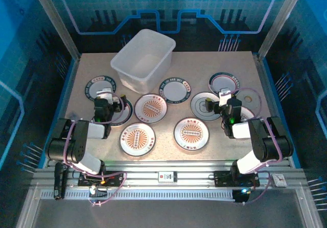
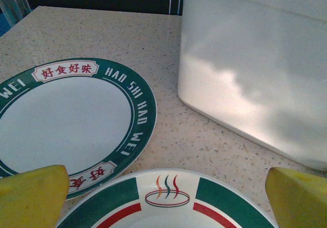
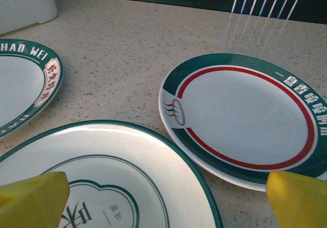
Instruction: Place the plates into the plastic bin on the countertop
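The plastic bin [image 1: 143, 59] stands upright at the far middle of the countertop [image 1: 232, 59], with nothing visible inside it. The plates lie flat on the countertop around its near side.

The left gripper [image 1: 108, 99] hangs over the left part of the table with its yellow fingertips [image 2: 33, 195] spread wide and nothing between them. In the left wrist view, the steam-logo plate [image 2: 168, 202] with a green and red rim lies below the gap. The green lettered-rim plate [image 2: 66, 120] sits just beyond it to the left, and the bin's wall [image 2: 255, 69] rises close by on the far right.

The right gripper [image 1: 219, 99] hovers over the right part, its jaws likewise wide apart and empty. Under it lies the thin-green-rimmed plate [image 3: 102, 172]. The red-ringed plate [image 3: 245, 115] is just beyond to the right, and a second lettered plate [image 3: 20, 85] is to the left.

Three orange-centred plates show in the top view: one [image 1: 152, 107] near the bin, one [image 1: 137, 138] toward the near left and one [image 1: 191, 133] toward the near right. A thin pale disc [image 1: 249, 99] lies at the right edge.
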Robot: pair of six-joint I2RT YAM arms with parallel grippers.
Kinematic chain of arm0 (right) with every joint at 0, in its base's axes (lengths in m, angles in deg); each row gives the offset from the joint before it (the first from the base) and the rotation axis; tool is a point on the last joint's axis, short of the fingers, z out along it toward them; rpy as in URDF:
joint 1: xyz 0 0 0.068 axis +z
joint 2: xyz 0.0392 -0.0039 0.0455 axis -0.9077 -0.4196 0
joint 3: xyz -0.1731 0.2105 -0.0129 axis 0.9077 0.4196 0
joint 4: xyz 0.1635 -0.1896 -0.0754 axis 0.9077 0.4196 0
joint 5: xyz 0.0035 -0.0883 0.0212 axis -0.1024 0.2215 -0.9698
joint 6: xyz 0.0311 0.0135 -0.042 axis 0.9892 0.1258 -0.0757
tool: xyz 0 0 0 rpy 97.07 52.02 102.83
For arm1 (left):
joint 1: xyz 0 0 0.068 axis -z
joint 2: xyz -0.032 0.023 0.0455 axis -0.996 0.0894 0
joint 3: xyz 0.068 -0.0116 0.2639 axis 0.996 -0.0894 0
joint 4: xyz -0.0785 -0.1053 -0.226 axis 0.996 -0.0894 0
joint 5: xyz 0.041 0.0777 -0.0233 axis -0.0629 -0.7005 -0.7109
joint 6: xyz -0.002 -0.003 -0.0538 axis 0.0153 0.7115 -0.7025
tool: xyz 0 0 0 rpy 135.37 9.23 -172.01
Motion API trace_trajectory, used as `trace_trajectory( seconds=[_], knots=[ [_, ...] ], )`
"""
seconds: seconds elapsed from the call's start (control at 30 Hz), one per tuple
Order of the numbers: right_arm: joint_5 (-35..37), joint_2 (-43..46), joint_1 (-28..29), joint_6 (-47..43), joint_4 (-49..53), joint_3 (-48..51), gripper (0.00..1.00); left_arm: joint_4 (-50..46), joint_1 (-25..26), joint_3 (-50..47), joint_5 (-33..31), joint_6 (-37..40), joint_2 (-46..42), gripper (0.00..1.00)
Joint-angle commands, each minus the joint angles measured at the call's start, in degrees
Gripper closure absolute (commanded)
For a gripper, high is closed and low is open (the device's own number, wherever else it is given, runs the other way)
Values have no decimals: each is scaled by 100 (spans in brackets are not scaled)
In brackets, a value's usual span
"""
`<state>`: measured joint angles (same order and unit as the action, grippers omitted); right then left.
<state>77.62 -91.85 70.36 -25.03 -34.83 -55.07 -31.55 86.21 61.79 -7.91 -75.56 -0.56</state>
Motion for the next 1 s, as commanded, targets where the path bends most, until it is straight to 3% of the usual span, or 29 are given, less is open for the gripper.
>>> trace_trajectory(
  seconds=[0.0, 0.97],
  knots=[
    [-197, 73, -90, -78, 35, -155, 0, -2, 33, 104, -75, 77, 61, 1],
    [-215, 73, -104, -63, 44, -156, 0, -36, 33, 116, 57, 111, 61, 1]
  ],
)
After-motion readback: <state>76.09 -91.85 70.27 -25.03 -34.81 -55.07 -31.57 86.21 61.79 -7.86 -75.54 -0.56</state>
